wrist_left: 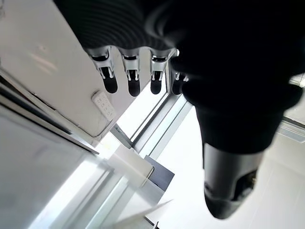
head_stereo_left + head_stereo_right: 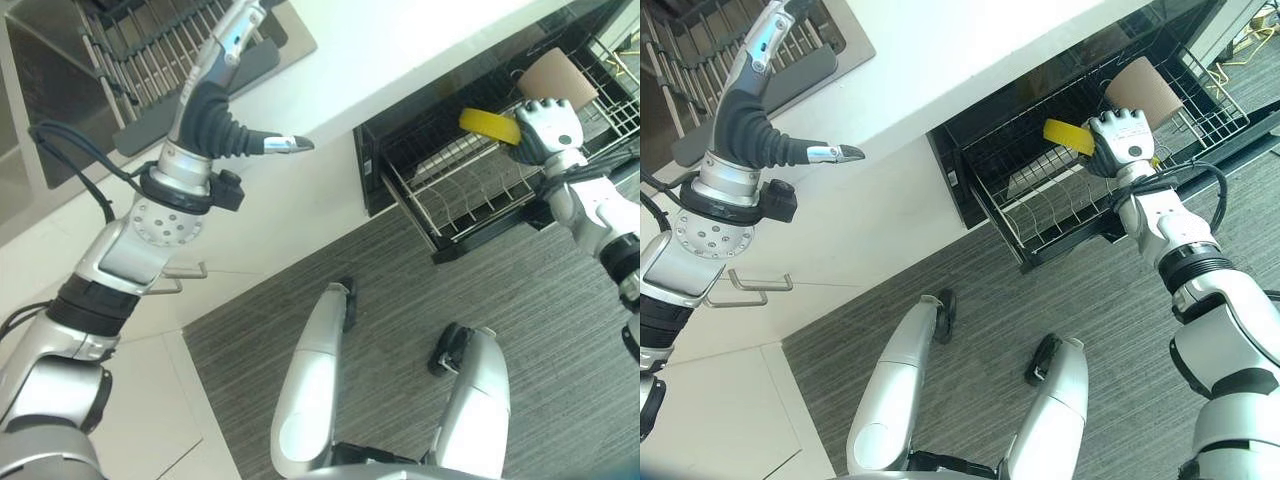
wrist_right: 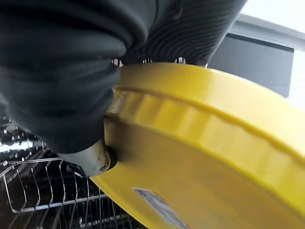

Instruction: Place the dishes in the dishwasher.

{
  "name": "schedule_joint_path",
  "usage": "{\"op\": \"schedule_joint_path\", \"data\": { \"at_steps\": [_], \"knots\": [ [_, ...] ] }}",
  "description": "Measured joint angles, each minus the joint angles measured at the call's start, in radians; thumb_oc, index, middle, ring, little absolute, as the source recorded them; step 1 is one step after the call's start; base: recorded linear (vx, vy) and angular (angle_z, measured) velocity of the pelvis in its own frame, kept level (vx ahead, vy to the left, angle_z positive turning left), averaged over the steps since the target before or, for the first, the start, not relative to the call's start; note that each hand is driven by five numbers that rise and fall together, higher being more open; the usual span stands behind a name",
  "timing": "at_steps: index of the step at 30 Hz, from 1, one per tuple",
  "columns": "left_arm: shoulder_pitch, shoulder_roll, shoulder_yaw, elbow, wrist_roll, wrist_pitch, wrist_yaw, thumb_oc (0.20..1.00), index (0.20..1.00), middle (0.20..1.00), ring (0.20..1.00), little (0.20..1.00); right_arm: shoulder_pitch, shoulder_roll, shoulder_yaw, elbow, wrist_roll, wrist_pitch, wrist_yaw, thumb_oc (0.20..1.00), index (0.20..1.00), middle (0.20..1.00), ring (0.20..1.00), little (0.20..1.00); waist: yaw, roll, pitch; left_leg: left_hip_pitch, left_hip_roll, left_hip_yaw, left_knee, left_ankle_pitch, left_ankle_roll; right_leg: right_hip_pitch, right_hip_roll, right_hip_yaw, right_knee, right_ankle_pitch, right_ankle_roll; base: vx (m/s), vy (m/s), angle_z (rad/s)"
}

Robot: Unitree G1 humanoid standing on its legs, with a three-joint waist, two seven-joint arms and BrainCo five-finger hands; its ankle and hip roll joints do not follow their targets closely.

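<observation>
Pretty clearly a home kitchen: white tabletop (image 2: 400, 50) with a sink (image 2: 60, 60) and wire drying rack (image 2: 150, 45), white cabinets with metal handles (image 2: 745, 285), plus an open built-in dishwasher (image 2: 980, 130) with its wire rack (image 2: 470, 190) pulled out over grey striped flooring (image 2: 400, 310).

A yellow plate (image 2: 487, 123) is held up on its edge over the pulled-out dishwasher rack (image 2: 470, 195), near the rack's back edge. It is round with a thick raised rim, and its underside has a small sticker on it. The right hand (image 2: 545, 128) has the plate pinched, with the thumb pressed on the underside. Just beside it, by the rack's far side, a tan cup (image 2: 556, 77) lies tilted in the wire rack. The rack is made of thin metal wires with rows of prongs.
</observation>
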Motion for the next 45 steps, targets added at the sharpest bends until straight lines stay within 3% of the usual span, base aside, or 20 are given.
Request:
{"op": "schedule_joint_path", "data": {
  "at_steps": [6,18,19,22,26,27,31,39,42,45],
  "knots": [
    [-0.027,0.001,-0.026,-0.001,0.000,0.001,-0.012,1.000,1.000,1.000,1.000,1.000,-0.039,0.088,0.024,0.065,0.004,-0.073,0.058,0.200,0.200,0.200,0.200,0.200,0.015,0.001,0.000,-0.001,-0.003,-0.003,-0.006,0.001,-0.003,0.000,-0.001,-0.004,-0.002,-0.002,-0.001,0.00,0.000,0.01],
    [-0.047,-0.013,-0.054,-0.020,0.000,-0.003,-0.026,1.000,1.000,1.000,1.000,1.000,-0.095,0.145,0.012,0.119,0.024,-0.086,0.060,0.200,0.200,0.200,0.200,0.200,0.044,0.017,-0.003,-0.002,-0.008,-0.034,-0.030,0.013,-0.014,0.021,-0.003,-0.046,-0.018,-0.003,-0.002,0.00,0.000,0.05],
    [-0.048,-0.013,-0.056,-0.020,0.000,-0.002,-0.026,1.000,1.000,1.000,1.000,1.000,-0.096,0.145,0.012,0.121,0.024,-0.077,0.054,0.200,0.200,0.200,0.200,0.200,0.044,0.017,-0.003,-0.002,-0.008,-0.034,-0.030,0.013,-0.014,0.021,-0.003,-0.046,-0.018,-0.003,-0.002,0.01,-0.026,0.04],
    [-0.073,-0.010,-0.063,-0.035,0.000,-0.003,-0.024,1.000,1.000,1.000,1.000,1.000,-0.099,0.144,-0.024,0.149,0.023,0.039,-0.009,0.200,0.200,0.200,0.200,0.200,0.045,0.019,-0.003,-0.033,-0.009,-0.048,-0.020,0.019,-0.019,-0.001,-0.002,-0.055,-0.005,-0.011,-0.015,0.00,-0.018,0.09],
    [-0.082,-0.008,-0.056,-0.037,0.000,-0.016,-0.017,1.000,1.000,1.000,1.000,1.000,-0.103,0.142,-0.022,0.170,0.024,0.096,-0.030,0.200,0.200,0.200,0.200,0.200,0.045,0.022,-0.003,-0.052,-0.009,-0.051,-0.016,0.020,-0.019,-0.020,-0.002,-0.054,-0.001,-0.013,-0.016,0.00,0.000,0.00],
    [-0.082,-0.008,-0.057,-0.037,0.000,-0.019,-0.014,1.000,1.000,1.000,1.000,1.000,-0.104,0.141,-0.022,0.170,0.024,0.100,-0.030,1.000,1.000,1.000,1.000,1.000,0.043,0.022,-0.003,-0.052,-0.009,-0.051,-0.016,0.020,-0.019,-0.020,-0.002,-0.054,-0.001,-0.013,-0.016,0.00,0.000,0.00],
    [-0.081,-0.006,-0.052,-0.045,0.000,-0.029,-0.003,1.000,1.000,1.000,1.000,1.000,-0.090,0.144,-0.019,0.192,0.051,0.122,0.041,1.000,1.000,1.000,1.000,1.000,0.044,0.026,-0.004,-0.068,-0.008,-0.051,-0.016,0.022,-0.016,-0.035,-0.001,-0.054,0.000,-0.013,-0.017,0.00,-0.008,0.00],
    [-0.075,-0.010,-0.061,-0.067,0.000,-0.014,-0.031,1.000,1.000,1.000,1.000,1.000,-0.060,0.150,-0.030,0.239,0.265,0.130,0.433,1.000,1.000,1.000,1.000,1.000,0.053,0.027,-0.005,-0.047,-0.007,-0.065,-0.018,0.021,-0.018,-0.001,0.000,-0.075,-0.001,-0.012,-0.013,0.04,-0.054,0.04],
    [-0.062,-0.010,-0.094,-0.082,0.000,0.004,-0.061,1.000,1.000,1.000,1.000,1.000,-0.057,0.165,-0.069,0.266,0.318,0.135,0.501,1.000,1.000,1.000,1.000,1.000,0.052,0.027,-0.006,-0.039,-0.009,-0.062,-0.019,0.021,-0.018,0.008,0.000,-0.076,-0.001,-0.015,-0.019,0.04,-0.009,0.01],
    [0.002,-0.022,-0.129,-0.079,0.000,0.025,-0.080,1.000,1.000,1.000,1.000,1.000,-0.054,0.183,-0.098,0.268,0.319,0.127,0.489,1.000,1.000,1.000,1.000,1.000,0.049,0.026,-0.006,-0.037,-0.010,-0.065,-0.019,0.023,-0.016,0.010,0.000,-0.076,0.001,-0.017,-0.023,0.01,0.002,0.00]
  ]
}}
